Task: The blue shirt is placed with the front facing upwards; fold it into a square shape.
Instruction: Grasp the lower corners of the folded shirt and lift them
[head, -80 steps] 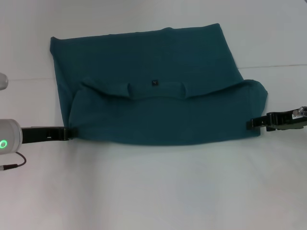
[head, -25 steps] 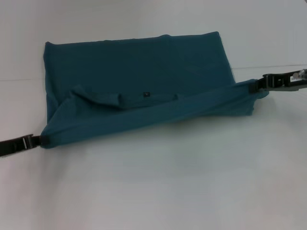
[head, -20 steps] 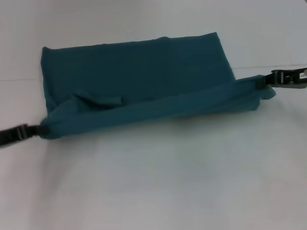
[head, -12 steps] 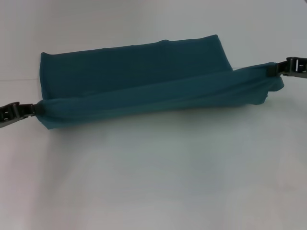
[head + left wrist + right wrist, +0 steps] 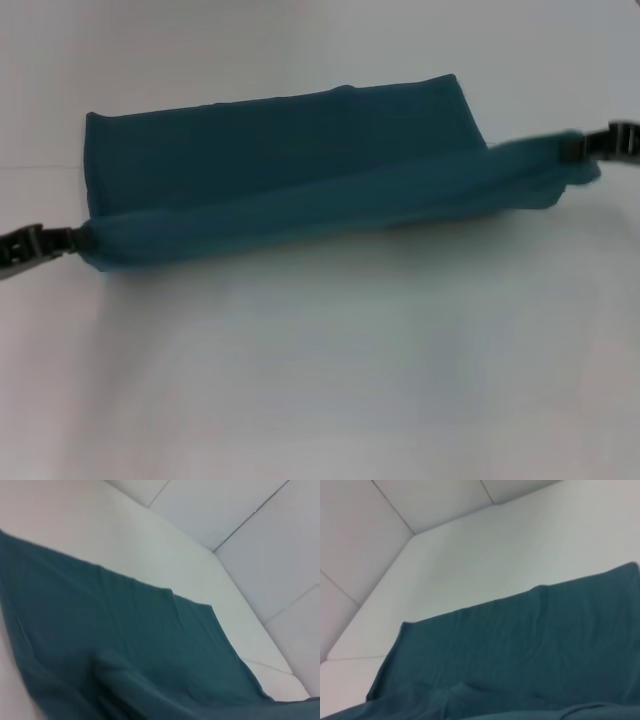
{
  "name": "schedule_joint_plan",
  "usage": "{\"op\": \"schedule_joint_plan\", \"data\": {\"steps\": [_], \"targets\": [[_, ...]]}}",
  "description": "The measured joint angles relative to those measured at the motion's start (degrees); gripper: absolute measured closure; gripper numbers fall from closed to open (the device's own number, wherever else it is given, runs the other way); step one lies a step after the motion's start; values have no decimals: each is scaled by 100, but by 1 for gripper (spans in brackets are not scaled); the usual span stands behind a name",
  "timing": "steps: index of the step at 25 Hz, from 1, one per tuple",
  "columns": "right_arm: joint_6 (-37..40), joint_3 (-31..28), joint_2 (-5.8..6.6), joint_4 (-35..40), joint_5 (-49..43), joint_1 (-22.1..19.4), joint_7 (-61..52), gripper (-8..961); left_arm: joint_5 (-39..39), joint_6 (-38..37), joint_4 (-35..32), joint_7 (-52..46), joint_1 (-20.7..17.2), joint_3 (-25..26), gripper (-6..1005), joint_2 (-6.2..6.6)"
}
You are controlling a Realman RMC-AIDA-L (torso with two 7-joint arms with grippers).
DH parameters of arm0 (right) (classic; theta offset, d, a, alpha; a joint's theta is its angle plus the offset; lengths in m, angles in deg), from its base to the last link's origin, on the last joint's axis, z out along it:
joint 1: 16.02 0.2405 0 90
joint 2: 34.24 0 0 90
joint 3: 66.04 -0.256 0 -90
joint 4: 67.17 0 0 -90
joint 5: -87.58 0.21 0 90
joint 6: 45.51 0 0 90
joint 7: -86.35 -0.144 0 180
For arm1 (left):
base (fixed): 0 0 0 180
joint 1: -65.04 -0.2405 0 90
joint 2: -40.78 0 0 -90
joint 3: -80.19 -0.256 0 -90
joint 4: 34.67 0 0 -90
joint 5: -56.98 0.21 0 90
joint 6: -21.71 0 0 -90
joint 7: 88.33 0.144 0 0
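Observation:
The blue shirt (image 5: 290, 150) lies on the white table as a wide teal band, plain side up, with no print showing. Its near edge is lifted off the table and stretched taut between both grippers. My left gripper (image 5: 72, 240) is shut on the shirt's left end, and my right gripper (image 5: 574, 148) is shut on the right end, farther back. The raised fold hangs over the flat part. Both wrist views show the shirt (image 5: 125, 655) (image 5: 530, 650), the table and the wall panels, without any fingers.
The white table (image 5: 320, 380) stretches out in front of the shirt. White wall panels with seams (image 5: 260, 510) rise behind the table's far edge (image 5: 470, 520).
Both grippers carried the shirt's near edge up and back over the flat part. The collar and neck label, seen earlier, are now covered by the lifted fold.

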Motion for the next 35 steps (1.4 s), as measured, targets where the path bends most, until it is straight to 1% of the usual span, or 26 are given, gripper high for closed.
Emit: {"op": "schedule_joint_plan", "data": {"steps": [2, 4, 7, 10, 12, 13, 15, 17, 20, 23, 25, 30, 35], "targets": [[163, 0, -46, 5, 48, -142, 98, 904, -3, -123, 12, 40, -119, 0, 944, -59], [352, -1, -82, 11, 71, -307, 175, 904, -10, -243, 23, 63, -220, 0, 944, -91], [621, -9, -122, 73, 213, -595, 284, 904, -24, -391, 66, 78, -367, 2, 943, -93], [726, 13, -156, 82, 268, -769, 388, 903, -42, -470, 100, 84, -462, 2, 943, -73], [745, 60, -188, 56, 208, -813, 432, 903, -49, -505, 101, 84, -478, 3, 943, -61], [765, 72, -209, 57, 174, -823, 450, 903, -56, -633, 101, 86, -508, 9, 944, -31], [864, 80, -266, 80, 106, -837, 480, 903, -57, -727, 101, 86, -515, 9, 944, -10], [1008, 64, -287, 128, 59, -859, 483, 903, -57, -866, 102, 87, -518, 11, 944, 20], [1227, -15, -258, 159, 51, -934, 484, 903, -58, -1136, 184, 89, -552, 12, 945, 55], [1481, -232, -186, 175, 67, -1007, 487, 903, -60, -1373, 306, 94, -601, 12, 945, 50], [1695, -439, -164, 229, 75, -1052, 507, 903, -62, -1541, 388, 96, -640, 11, 945, 33], [2135, -787, -170, 376, 80, -1183, 544, 904, -59, -1747, 470, 99, -752, 61, 945, 7], [2384, -883, -203, 395, 73, -1404, 553, 904, -49, -1767, 469, 99, -883, 97, 945, -8]]}}
